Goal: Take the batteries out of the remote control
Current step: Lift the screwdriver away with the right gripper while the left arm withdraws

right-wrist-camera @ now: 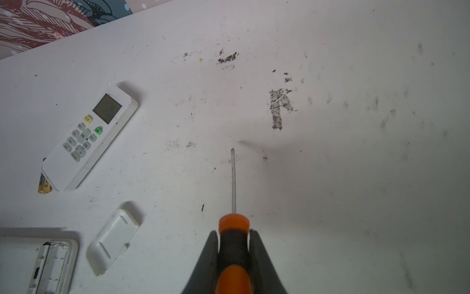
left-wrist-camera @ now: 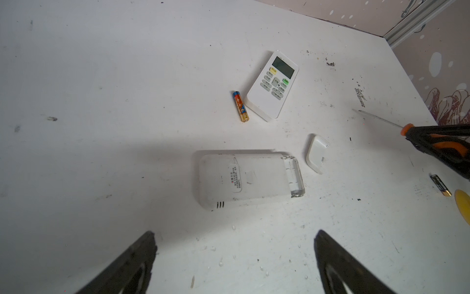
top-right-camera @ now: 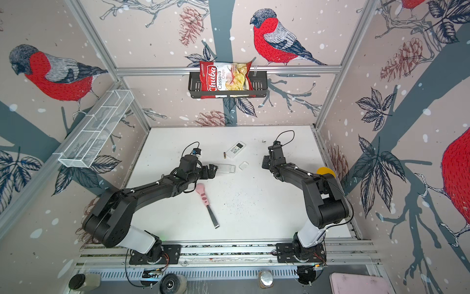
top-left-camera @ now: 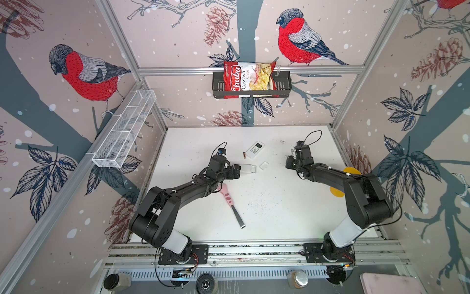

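hovering low over the middle of the white worktop, the left gripper has its jaws spread wide with nothing between them. toward the near edge from it, a pink-handled tool lies flat, blade pointing at the near edge. just ahead of the left gripper's fingertips lies a face-down remote, its battery bay uncovered at the end away from that gripper. nearer the far edge, one battery, orange and blue with a gold end, lies on the worktop just beside a small remote that sits buttons up. a loose white cover lies close by the open end of the face-down remote, apart from it. further right, the right gripper is clamped on the handle of an orange-and-black screwdriver, the thin shaft reaching out over bare worktop. in the left wrist view a second battery, dark with a gold end, lies on the worktop below that gripper, near a yellow disc toward the right edge.
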Robot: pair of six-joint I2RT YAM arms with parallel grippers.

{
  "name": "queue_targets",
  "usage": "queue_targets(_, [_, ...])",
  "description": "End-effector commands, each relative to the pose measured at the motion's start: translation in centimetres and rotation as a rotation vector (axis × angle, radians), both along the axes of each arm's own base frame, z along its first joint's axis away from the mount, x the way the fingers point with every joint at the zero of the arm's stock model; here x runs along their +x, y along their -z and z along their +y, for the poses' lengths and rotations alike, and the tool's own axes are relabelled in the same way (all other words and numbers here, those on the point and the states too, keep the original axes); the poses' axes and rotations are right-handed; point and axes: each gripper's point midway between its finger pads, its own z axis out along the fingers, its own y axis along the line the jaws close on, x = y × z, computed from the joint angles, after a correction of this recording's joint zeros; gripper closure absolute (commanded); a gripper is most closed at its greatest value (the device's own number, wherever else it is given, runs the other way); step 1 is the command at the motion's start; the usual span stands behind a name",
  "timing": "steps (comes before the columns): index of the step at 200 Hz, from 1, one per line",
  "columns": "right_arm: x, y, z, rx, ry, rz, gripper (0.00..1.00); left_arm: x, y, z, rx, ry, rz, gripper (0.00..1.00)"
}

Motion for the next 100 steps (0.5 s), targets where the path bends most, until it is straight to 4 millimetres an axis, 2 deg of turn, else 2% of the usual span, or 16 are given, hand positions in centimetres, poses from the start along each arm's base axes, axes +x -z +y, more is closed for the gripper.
queue_targets(1, [0.8,-0.3,1.2,0.019,-0.03,-0.046,0.8,0.1,-0.6,0.5,0.005,-0.024,-0.016,0.04])
queue_targets(42, [0.3,2.3,2.2,-0.03,-0.042,0.014,0.8,-0.2,-0.7,0.7,-0.012,-0.038,-0.025,0.04])
queue_targets(100, [-0.2,5.9,1.8,-0.09,-0.038,0.116,0.78,-0.9,-1.4,1.1,-0.017,-0.056,-0.048,0.04])
